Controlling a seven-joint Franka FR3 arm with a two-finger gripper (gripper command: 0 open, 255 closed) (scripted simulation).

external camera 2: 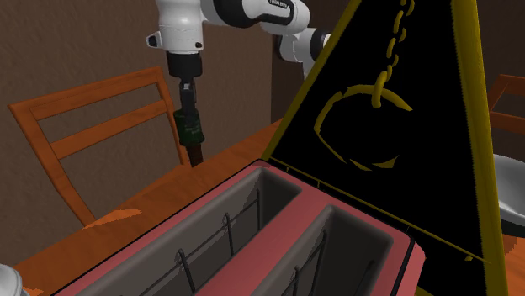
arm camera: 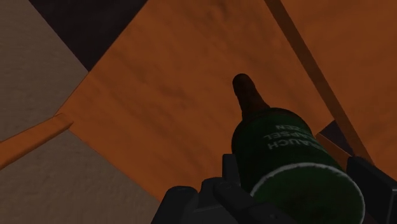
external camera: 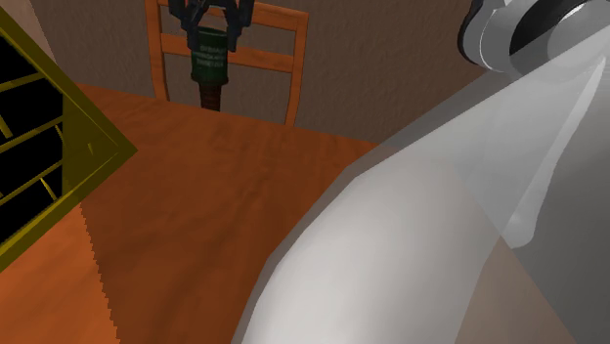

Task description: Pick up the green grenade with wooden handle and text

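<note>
We see the grenade [external camera: 209, 61] near the top of the shoulder view, left of centre. It stands upright, with its green head and pale text uppermost and its brown handle pointing down. The black jaws are clenched on the head from both sides. In the wrist view the handle points away from them toward the orange table [arm camera: 172, 114]. We cannot tell whether the handle's tip touches the table. Just behind the grenade stands a wooden chair [external camera: 266, 64], its rails crossing the upper part of the frame. The white arm [external camera: 440, 244] fills the lower right. In the second exterior view a red toaster [external camera 2: 252, 252] lies along the bottom, its two grey slots each holding wire racks. To its right rises a black wedge [external camera 2: 395, 126] with gold edges.
</note>
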